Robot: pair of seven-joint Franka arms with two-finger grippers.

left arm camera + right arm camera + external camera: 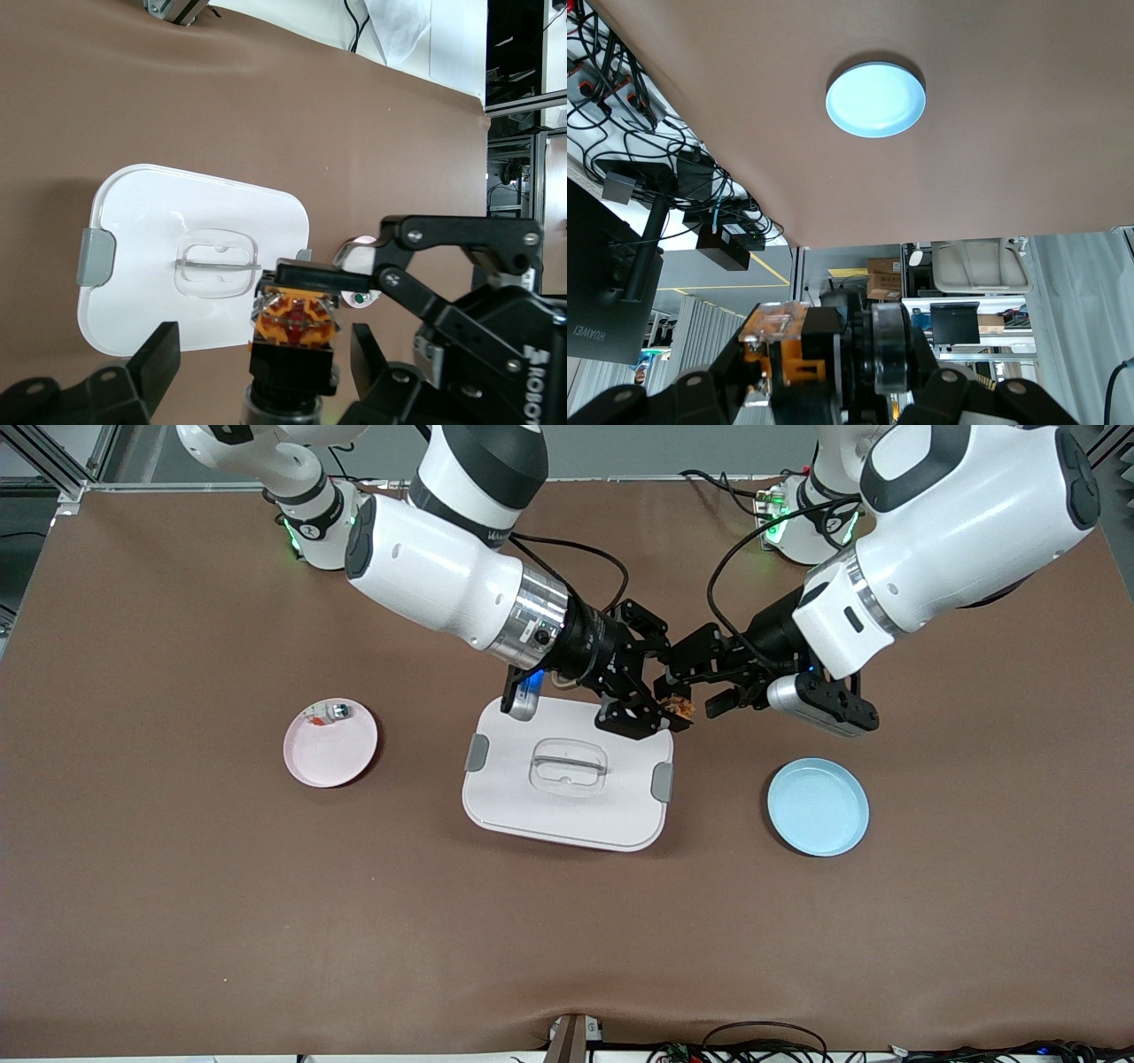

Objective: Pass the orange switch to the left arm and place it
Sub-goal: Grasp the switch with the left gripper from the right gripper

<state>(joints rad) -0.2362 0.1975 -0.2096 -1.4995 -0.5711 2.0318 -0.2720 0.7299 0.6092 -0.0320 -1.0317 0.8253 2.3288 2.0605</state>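
Front view, centre of frame: the right gripper [660,713] and left gripper [687,691] meet above the box [567,775] corner, mid-handover. The orange switch [680,707] sits clamped in the right gripper's fingers; the left's stand apart around it. Carrying it to the blue plate [818,807], lower right, seems to remain.

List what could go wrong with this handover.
The right gripper holds the orange switch over the box's corner, and the left gripper is open around it. If the right lets go early, the switch may drop onto the box. The crowded grippers might also bump.
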